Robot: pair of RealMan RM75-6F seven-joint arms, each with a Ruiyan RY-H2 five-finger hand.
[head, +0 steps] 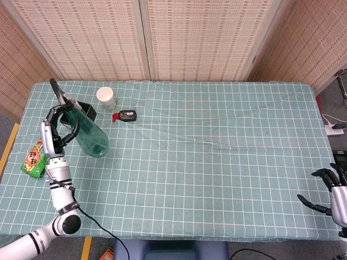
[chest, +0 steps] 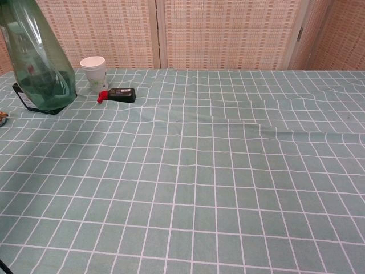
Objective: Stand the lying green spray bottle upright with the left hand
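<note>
The green spray bottle (head: 88, 135) is off its side and leans with its black trigger head up and to the left, its base low over the cloth near the table's left end. My left hand (head: 54, 125) grips it around the neck. In the chest view the green spray bottle (chest: 37, 60) fills the top left corner, its head cut off by the frame, and the hand is out of sight there. I cannot tell whether the base touches the table. My right hand (head: 332, 189) rests at the front right corner, fingers spread, holding nothing.
A white paper cup (head: 105, 96) and a black device with a red tip (head: 126, 115) stand just right of the bottle. A black box (chest: 27, 100) sits behind it. A snack packet (head: 33, 160) lies by the left table edge.
</note>
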